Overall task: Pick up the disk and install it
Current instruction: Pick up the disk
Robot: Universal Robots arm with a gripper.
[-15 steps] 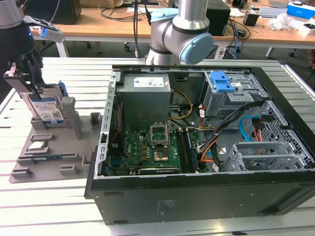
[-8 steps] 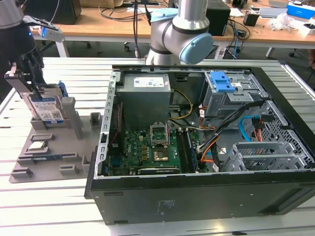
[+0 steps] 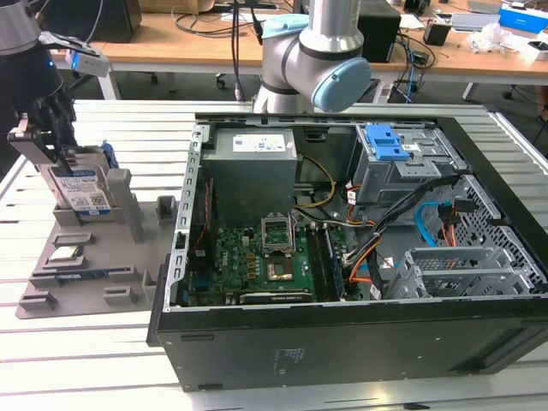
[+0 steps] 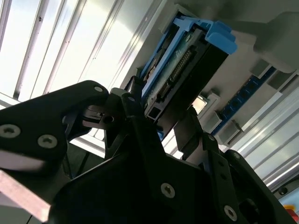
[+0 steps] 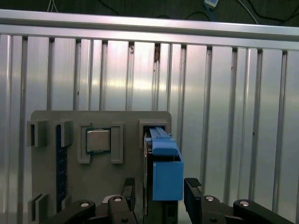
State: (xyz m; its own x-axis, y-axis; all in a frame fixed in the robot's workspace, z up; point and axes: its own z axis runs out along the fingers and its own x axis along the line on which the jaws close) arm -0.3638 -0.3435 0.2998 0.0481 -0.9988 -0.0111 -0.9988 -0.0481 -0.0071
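The disk [image 3: 83, 193] is a silver drive with a blue-and-white label. It stands on edge in a slot of the grey holder plate [image 3: 128, 265], at the exterior view's left. My gripper [image 3: 62, 154] is down over its upper end. In both wrist views the black fingers [image 5: 192, 189] sit on either side of the disk's blue carrier frame [image 5: 164, 168], open and not gripping it. The second wrist view shows the disk's connector edge [image 4: 180, 70] between my gripper [image 4: 159, 109]. The disk's bottom is still in the slot.
An open computer case [image 3: 360, 342] fills the middle and right, with the motherboard [image 3: 257, 257] inside. A grey drive cage with a blue latch [image 3: 390, 141] is at its back right, and another cage [image 3: 462, 270] is nearer. A square processor chip [image 5: 98, 140] rests on the holder.
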